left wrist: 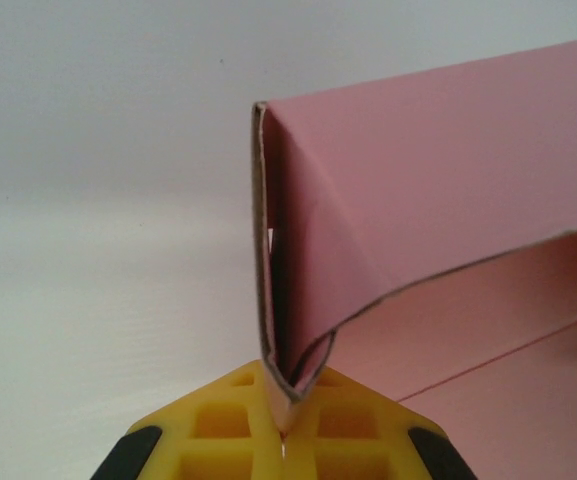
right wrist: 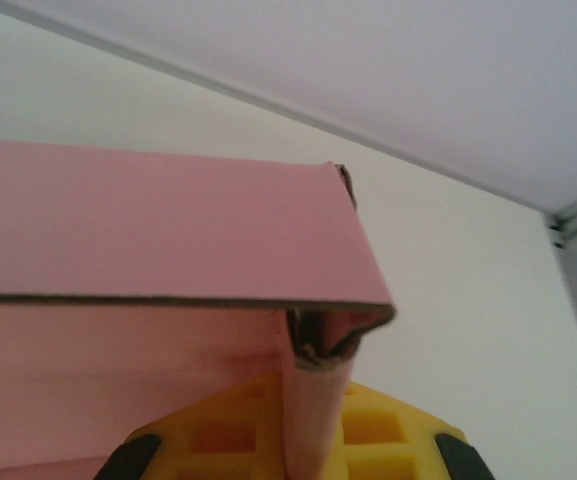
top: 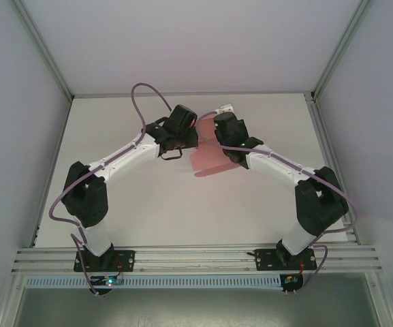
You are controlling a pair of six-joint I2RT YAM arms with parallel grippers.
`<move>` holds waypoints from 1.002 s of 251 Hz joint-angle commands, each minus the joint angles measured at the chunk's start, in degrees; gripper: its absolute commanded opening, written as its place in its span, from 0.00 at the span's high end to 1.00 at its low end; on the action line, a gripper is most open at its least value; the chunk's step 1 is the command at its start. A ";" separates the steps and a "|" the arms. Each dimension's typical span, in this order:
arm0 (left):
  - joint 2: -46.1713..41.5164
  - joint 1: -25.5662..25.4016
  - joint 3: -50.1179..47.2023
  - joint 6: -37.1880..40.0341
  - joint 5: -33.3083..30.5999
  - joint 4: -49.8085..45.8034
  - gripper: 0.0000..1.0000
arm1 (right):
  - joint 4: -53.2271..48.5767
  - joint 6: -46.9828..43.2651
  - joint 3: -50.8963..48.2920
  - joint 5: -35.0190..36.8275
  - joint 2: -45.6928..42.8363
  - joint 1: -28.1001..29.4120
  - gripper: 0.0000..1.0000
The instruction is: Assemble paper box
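Paper box (top: 213, 163) spans gap; left jaws, right jaws clamped tight on opposite ends.

both arms reach inward, both grippers clamped

in the top view the left arm (top: 124, 158) rises from its base at the lower left, bends at the elbow and stretches up-right toward the middle of the frame. the right arm (top: 278, 167) mirrors it from the lower right. their wrists sit close together just above centre. the left gripper (left wrist: 283, 430) presses its yellow pads (left wrist: 218, 420) together on an edge of the paper box (left wrist: 448, 200). the right gripper (right wrist: 313, 445) pinches the same box at the bottom of its wrist view.
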 commanded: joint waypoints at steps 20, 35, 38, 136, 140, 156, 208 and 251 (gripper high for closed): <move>0.98 0.06 2.51 -5.66 -2.92 -12.99 1.00 | -1.59 -7.10 -4.11 24.72 1.49 -2.01 0.98; 0.95 0.07 2.51 -5.75 -2.79 -12.78 1.00 | 4.42 -11.11 -6.57 26.52 1.31 -1.74 0.98; 0.97 0.08 2.59 -5.81 -2.93 -12.78 1.00 | 5.19 -11.55 -6.86 26.79 1.30 -1.71 0.98; 0.65 0.06 1.15 -4.82 -1.29 -7.99 1.00 | 29.77 -11.47 -21.19 -12.13 -9.68 -2.06 0.67; 0.50 0.06 1.09 -4.61 -1.42 -7.68 1.00 | 30.62 -11.40 -21.83 -14.04 -10.56 -2.16 0.61; -0.06 0.05 0.54 -3.26 -1.85 -6.11 1.00 | 32.28 -11.61 -23.87 -24.01 -13.96 -2.48 0.50; -2.12 0.03 -1.09 3.86 -4.63 -1.68 1.00 | 25.63 -6.20 -24.20 -44.04 -25.86 -5.93 0.02; -4.35 0.14 -2.93 16.96 -5.55 3.25 1.00 | 20.69 1.86 -23.49 -45.65 -34.80 -11.12 0.02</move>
